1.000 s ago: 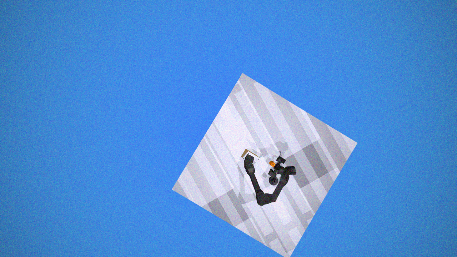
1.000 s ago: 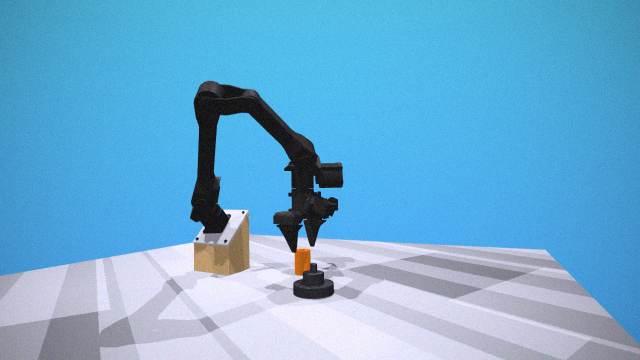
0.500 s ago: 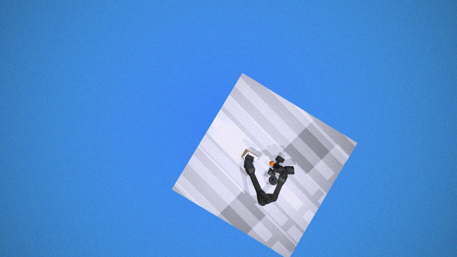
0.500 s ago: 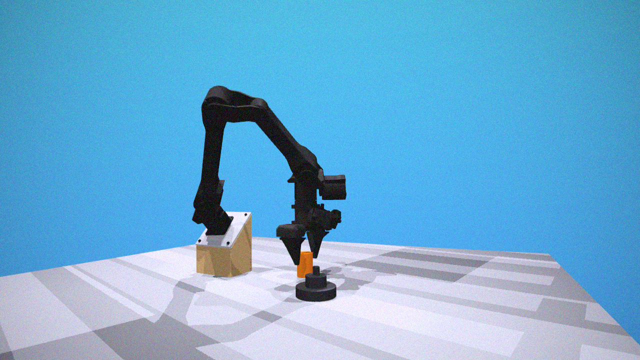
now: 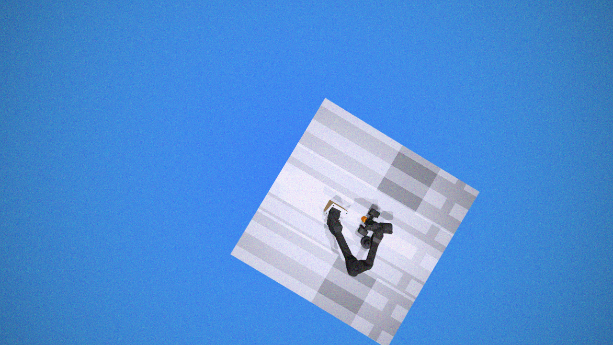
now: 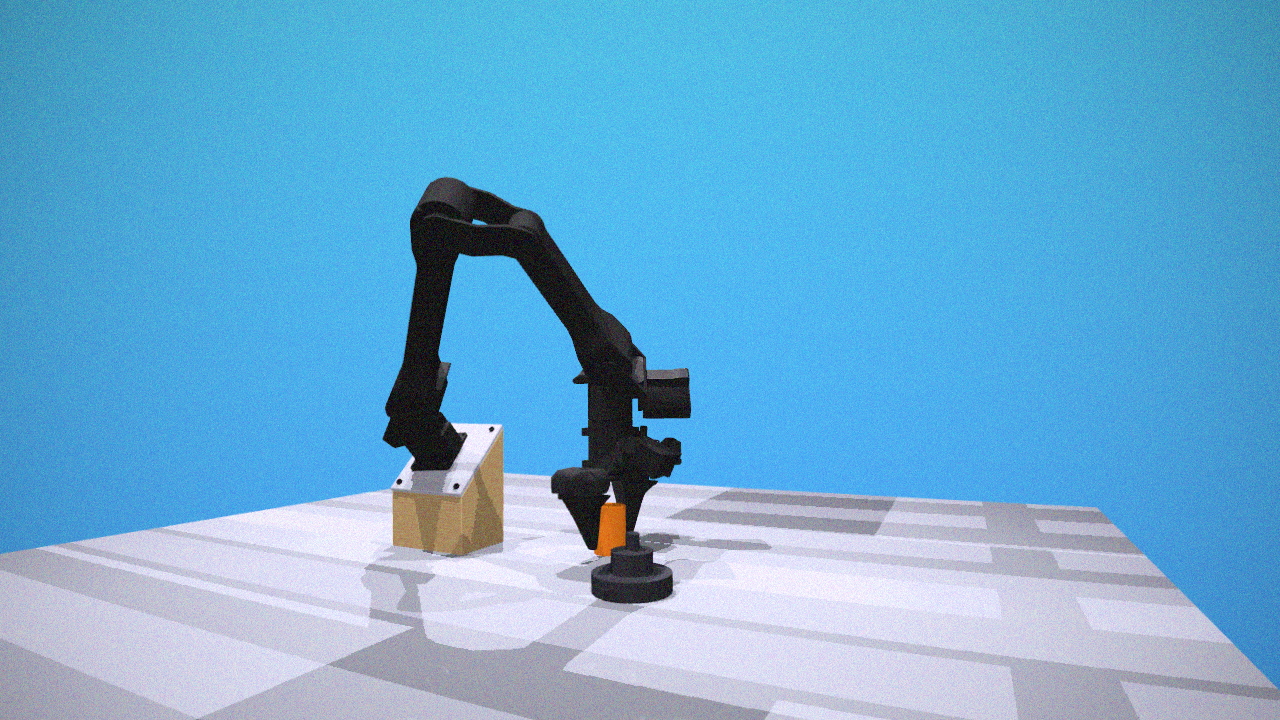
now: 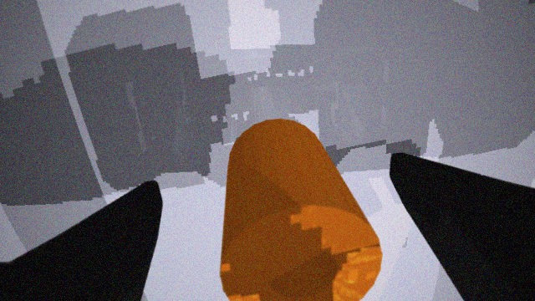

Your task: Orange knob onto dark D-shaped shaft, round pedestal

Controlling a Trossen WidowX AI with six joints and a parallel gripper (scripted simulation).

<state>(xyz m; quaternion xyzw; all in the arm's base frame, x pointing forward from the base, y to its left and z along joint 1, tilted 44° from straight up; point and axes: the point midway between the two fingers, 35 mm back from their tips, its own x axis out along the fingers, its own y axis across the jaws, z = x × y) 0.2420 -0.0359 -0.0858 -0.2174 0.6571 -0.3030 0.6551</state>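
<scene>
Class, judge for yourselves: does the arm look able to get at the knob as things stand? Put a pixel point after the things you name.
Probably yes: the open gripper (image 6: 615, 539) (image 7: 277, 178) is low around the knob (image 5: 363, 219) (image 6: 610, 530) (image 7: 288, 201), fingers either side, with nothing visible between them and it.

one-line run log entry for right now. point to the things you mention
gripper (image 5: 367, 221) (image 6: 613, 539) (image 7: 277, 178): open, lowered around knob | orange knob (image 5: 363, 219) (image 6: 611, 530) (image 7: 288, 188): ungrasped, off shaft | pedestal (image 5: 365, 242) (image 6: 631, 583): shaft bare
</scene>
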